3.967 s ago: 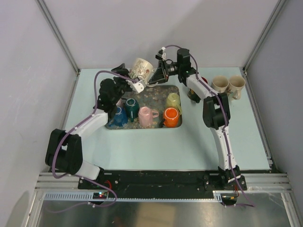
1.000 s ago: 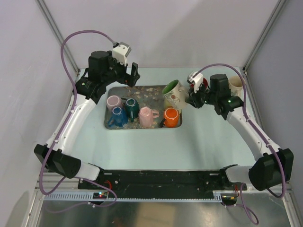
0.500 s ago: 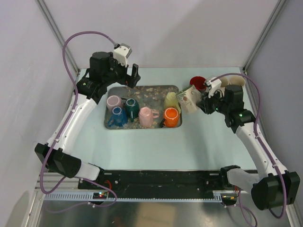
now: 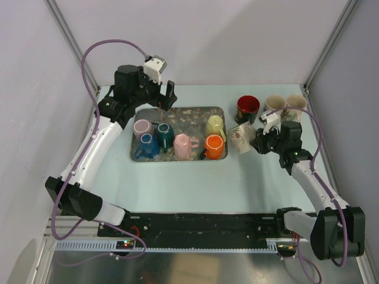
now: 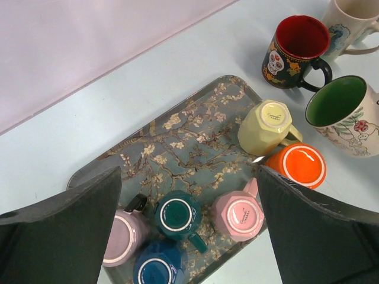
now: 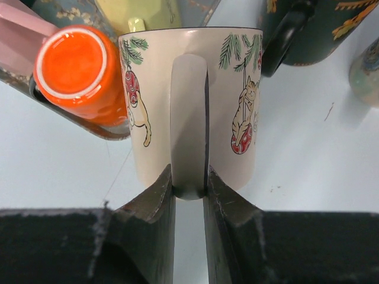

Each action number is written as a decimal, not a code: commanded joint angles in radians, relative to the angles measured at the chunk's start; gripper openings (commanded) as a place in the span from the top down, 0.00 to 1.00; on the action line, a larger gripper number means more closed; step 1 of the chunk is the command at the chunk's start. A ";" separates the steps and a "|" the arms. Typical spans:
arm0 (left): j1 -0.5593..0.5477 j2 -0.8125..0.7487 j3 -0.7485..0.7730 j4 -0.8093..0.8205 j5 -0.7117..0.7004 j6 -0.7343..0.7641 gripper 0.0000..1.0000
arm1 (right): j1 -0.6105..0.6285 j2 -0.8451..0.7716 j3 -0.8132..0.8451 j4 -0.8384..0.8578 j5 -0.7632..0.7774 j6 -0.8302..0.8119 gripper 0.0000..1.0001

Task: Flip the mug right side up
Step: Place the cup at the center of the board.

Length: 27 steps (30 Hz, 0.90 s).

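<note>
The right tool is clamped narrowly on the handle of the cat-printed mug, which is held tipped in the air just right of the tray, beside the orange cup. The left tool hangs spread wide above the tray's far edge.

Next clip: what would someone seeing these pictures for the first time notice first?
First, the right gripper, shut on the handle of a cream cat-print mug that hangs tilted in the air just right of the tray. Next, the six bright mugs bottom-up on that tray, with the orange mug nearest the held one. The left gripper hangs open above the tray's far edge.
</note>
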 commanded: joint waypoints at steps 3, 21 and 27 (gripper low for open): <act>0.004 -0.024 -0.029 0.033 -0.008 0.026 0.00 | -0.042 -0.045 -0.085 0.258 -0.128 -0.061 1.00; 0.003 0.021 -0.052 0.036 0.016 0.038 0.01 | -0.230 -0.016 -0.141 -0.347 -0.144 -0.544 0.68; 0.004 0.038 -0.047 0.041 0.037 0.026 0.01 | -0.250 0.008 -0.141 -0.366 -0.108 -0.553 0.55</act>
